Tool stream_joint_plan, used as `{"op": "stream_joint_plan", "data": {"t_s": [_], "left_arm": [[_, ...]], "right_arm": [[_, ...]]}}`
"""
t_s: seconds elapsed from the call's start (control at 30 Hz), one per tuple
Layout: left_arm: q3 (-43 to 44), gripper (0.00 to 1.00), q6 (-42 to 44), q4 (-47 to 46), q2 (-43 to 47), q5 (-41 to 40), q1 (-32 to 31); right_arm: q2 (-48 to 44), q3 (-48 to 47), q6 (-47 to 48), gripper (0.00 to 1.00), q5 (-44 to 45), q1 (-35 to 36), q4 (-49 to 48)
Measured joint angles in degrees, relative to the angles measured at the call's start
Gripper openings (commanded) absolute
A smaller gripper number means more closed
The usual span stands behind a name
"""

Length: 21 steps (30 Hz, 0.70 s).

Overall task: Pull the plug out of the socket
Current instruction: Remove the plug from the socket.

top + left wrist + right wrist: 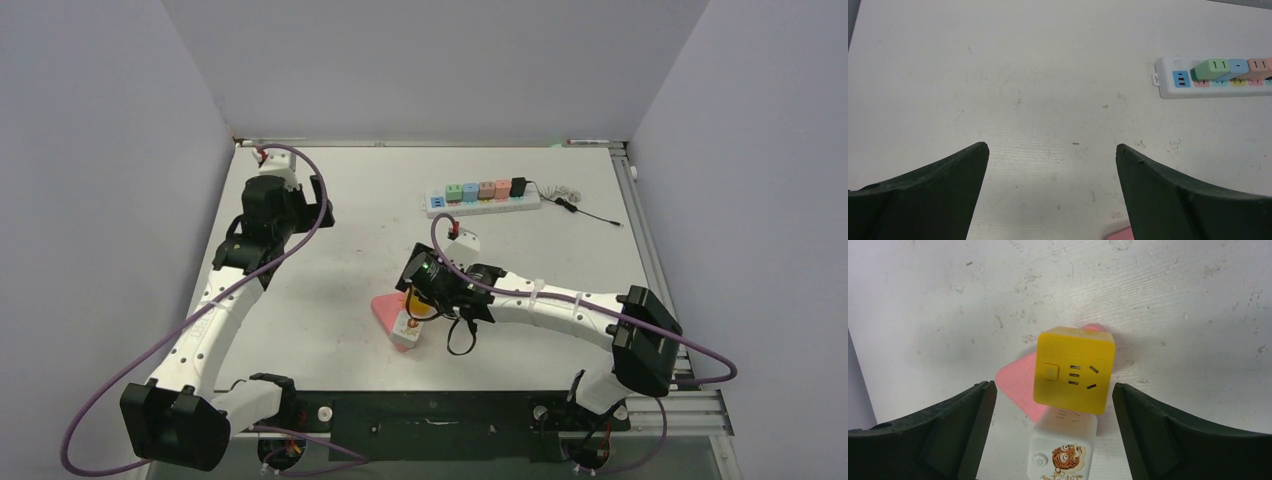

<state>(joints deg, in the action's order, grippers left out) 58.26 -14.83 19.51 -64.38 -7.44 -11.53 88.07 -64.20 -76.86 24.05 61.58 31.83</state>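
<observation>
Yellow plug (1074, 371) sits on white socket (1063, 450), framed by released right tool (1053, 386). Advise clenching flat sides, pulling straight; socket may lift. Left tool (1052, 146) released.

The power strip (1198, 93) is running off the left wrist view's right edge. The yellow cube (1074, 371) is covering part of a pink block (1017, 385) and, seemingly, a white cube's (1063, 450) top.

Yellow cube (1074, 370) central, gaps either side (pink block (1015, 387) touching it)
</observation>
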Motion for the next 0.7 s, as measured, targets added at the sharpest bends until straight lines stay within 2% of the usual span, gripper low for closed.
{"op": "stream_joint_plan", "data": {"t_s": [0.4, 0.5, 0.57, 0.6, 0.7], "left_arm": [[0.0, 0.96, 0.0, 0.0, 0.0, 0.2, 0.0], [0.0, 0.96, 0.0, 0.0, 0.0, 0.2, 0.0], [0.0, 0.96, 0.0, 0.0, 0.0, 0.2, 0.0], [0.0, 0.96, 0.0, 0.0, 0.0, 0.2, 0.0], [0.0, 0.96, 0.0, 0.0, 0.0, 0.3, 0.0]], "right_arm": [[4.4, -0.6, 1.7, 0.9, 1.1, 0.4, 1.3], [5.5, -0.6, 2.4, 0.94, 1.1, 0.4, 1.2], [5.5, -0.6, 2.8, 1.0, 1.0, 0.4, 1.2], [5.5, -0.6, 3.0, 0.95, 1.0, 0.4, 1.0], [5.5, -0.6, 3.7, 0.88, 1.0, 0.4, 0.7]]}}
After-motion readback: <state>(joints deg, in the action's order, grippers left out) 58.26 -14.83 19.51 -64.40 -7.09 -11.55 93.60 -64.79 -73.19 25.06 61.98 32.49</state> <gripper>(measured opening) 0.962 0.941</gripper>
